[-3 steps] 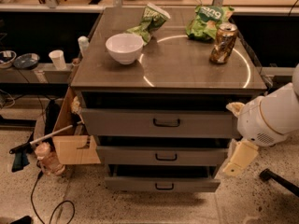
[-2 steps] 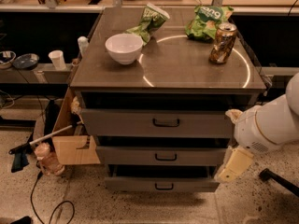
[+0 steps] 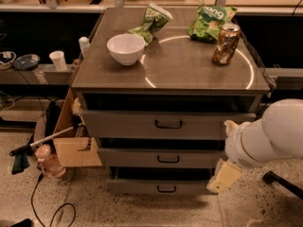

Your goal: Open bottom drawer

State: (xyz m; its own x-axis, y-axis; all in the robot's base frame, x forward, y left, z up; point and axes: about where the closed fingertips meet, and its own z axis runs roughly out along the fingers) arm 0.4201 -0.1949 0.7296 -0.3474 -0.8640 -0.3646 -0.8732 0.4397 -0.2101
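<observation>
The bottom drawer (image 3: 142,187) is the lowest of three grey drawer fronts in the cabinet, with a small black handle (image 3: 166,189) at its middle. Its front sits about in line with the drawers above, and no interior shows. My white arm (image 3: 265,136) comes in from the right. The gripper (image 3: 225,175), a cream-coloured piece at the arm's end, hangs just off the right end of the bottom drawer front, right of the handle and slightly above its height. It holds nothing that I can see.
The middle drawer (image 3: 137,157) and top drawer (image 3: 123,124) sit above. On the cabinet top (image 3: 189,70) stand a white bowl (image 3: 125,48), two green chip bags (image 3: 151,21) and a can (image 3: 226,43). A cardboard box (image 3: 71,148), bottle (image 3: 47,161) and cable (image 3: 47,207) lie at the left.
My arm and gripper have moved down and to the left, closer to the right end of the bottom drawer. The drawers have not moved.
</observation>
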